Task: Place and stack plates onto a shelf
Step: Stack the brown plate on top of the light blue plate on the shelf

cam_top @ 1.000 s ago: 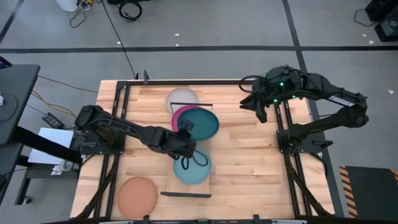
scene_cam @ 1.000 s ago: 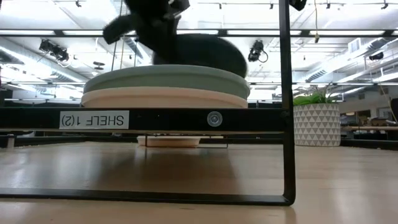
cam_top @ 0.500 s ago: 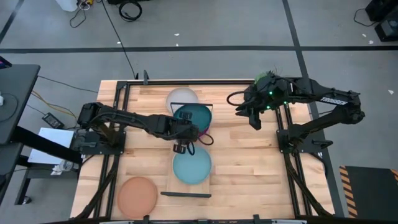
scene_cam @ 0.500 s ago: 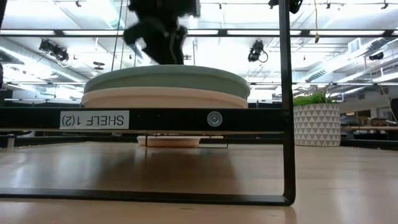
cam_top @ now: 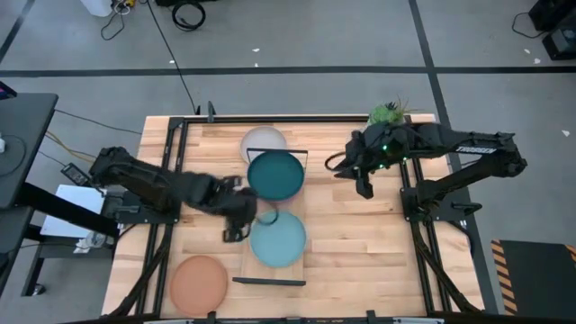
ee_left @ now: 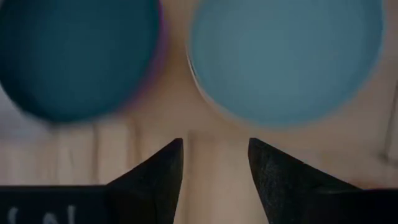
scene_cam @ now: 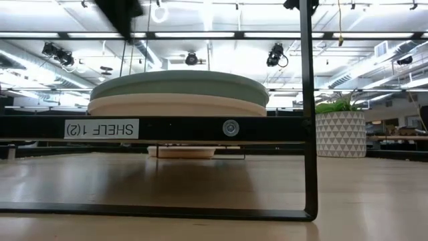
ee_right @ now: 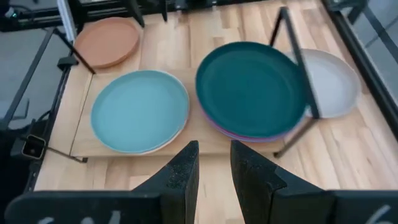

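Note:
The dark teal plate [cam_top: 275, 174] lies flat on the magenta plate [ee_right: 231, 134] at the far half of the shelf [cam_top: 248, 270]. The light teal plate [cam_top: 277, 238] lies on the cream plate [scene_cam: 177, 105] at the shelf's near half. The pale grey plate [cam_top: 261, 139] lies on the table by the shelf's far end. A peach-tan plate [cam_top: 199, 281] lies at the near left. My left gripper [cam_top: 232, 230] is open and empty, left of the shelf. My right gripper [cam_top: 363, 183] is open and empty, right of the shelf. The other plates are out of view.
Thin black frames [scene_cam: 307, 134] stand at the shelf's two short ends. A potted green plant [cam_top: 389, 112] stands at the far right, near my right arm. Black rails [cam_top: 171, 180] run along the table's left and right sides.
My left gripper has let go of the dark teal plate and drawn back toward the table's left and near edges. The plate, held tilted over the magenta plate a second ago, now lies flat on it. My right gripper has drifted a little toward the table's left and near edges.

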You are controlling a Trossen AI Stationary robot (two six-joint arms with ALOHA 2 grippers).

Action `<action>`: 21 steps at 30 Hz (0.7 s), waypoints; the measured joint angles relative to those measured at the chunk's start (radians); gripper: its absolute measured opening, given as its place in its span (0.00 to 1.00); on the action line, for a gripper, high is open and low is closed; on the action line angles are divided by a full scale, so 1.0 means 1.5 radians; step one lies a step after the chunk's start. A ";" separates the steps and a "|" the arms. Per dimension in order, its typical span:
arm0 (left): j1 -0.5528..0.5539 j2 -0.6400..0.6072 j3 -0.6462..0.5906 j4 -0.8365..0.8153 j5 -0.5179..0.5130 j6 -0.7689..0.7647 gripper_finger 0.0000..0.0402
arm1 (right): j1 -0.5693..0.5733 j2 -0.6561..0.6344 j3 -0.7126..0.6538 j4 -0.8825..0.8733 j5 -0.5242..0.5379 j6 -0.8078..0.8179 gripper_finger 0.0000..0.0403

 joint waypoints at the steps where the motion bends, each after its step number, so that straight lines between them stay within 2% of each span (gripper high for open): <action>1: -0.016 0.000 -0.002 -0.026 0.000 -0.032 0.46 | 0.005 0.000 -0.012 0.015 0.000 -0.003 0.24; 3: -0.049 0.000 -0.021 -0.054 -0.001 -0.088 0.44 | 0.015 0.002 -0.036 0.042 0.000 -0.007 0.24; 7: -0.101 0.001 -0.088 -0.037 0.018 -0.171 0.41 | 0.035 0.003 -0.074 0.087 0.000 -0.017 0.24; 14: -0.144 -0.021 -0.241 0.112 0.121 -0.272 0.33 | 0.049 0.004 -0.084 0.106 0.000 -0.041 0.24; 21: -0.176 -0.057 -0.354 0.202 0.174 -0.315 0.29 | 0.049 0.004 -0.084 0.117 -0.001 -0.064 0.24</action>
